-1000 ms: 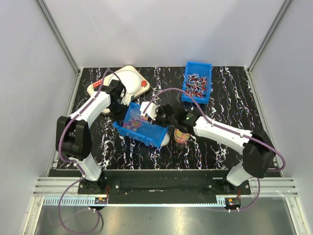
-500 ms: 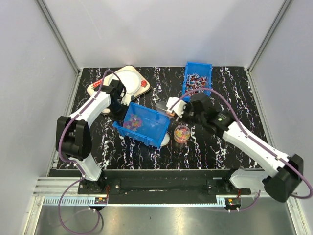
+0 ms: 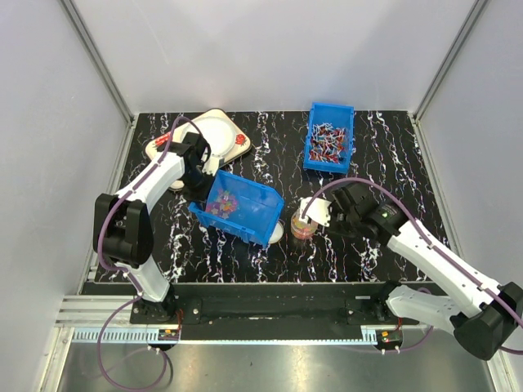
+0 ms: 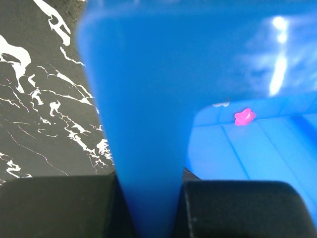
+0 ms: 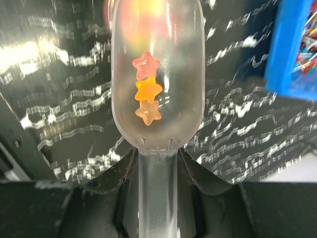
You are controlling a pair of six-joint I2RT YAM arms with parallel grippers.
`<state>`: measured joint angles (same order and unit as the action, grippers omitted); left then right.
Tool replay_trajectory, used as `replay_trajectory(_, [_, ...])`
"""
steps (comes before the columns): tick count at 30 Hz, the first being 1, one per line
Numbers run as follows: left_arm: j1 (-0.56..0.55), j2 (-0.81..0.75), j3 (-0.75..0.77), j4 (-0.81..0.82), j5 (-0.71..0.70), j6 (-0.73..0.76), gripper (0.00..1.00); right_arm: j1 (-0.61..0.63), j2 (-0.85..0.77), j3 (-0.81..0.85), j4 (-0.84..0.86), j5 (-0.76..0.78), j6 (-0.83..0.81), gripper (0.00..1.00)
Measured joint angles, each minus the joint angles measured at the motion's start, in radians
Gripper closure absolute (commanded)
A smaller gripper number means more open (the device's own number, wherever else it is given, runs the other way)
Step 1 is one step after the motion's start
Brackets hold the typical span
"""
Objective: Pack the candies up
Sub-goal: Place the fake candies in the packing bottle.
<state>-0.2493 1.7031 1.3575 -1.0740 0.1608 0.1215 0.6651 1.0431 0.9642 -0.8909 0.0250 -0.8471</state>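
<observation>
The candies (image 3: 226, 202) are tiny multicoloured sweets lying in a tilted blue bin (image 3: 255, 219) at the table's middle. Up close they are star-shaped; a pink one (image 4: 244, 117) shows in the left wrist view. My left gripper (image 3: 198, 189) is shut on the bin's left wall (image 4: 148, 124) and holds it tipped. My right gripper (image 3: 331, 214) is shut on the handle of a clear scoop (image 5: 157, 74) holding three candies (image 5: 147, 89): pink, orange and peach. The scoop (image 3: 312, 211) hovers at a small clear cup (image 3: 301, 228) with some candies in it.
A second blue bin (image 3: 315, 160) with wrapped red-white sweets stands at the back right and shows at the right edge of the right wrist view (image 5: 292, 49). A cream tray with a round plate (image 3: 208, 132) sits at the back left. A small white lid (image 3: 277, 232) lies by the tilted bin.
My right arm has carried the scoop from the tilted bin rightward and nearer, to the small cup. My left gripper and the bin have not moved.
</observation>
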Motion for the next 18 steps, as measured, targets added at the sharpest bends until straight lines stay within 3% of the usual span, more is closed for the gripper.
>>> replay_trajectory(18, [0.0,0.0,0.0,0.0,0.0,0.0,1.0,0.002,0.196,0.097,-0.163,0.206,-0.074,1.0])
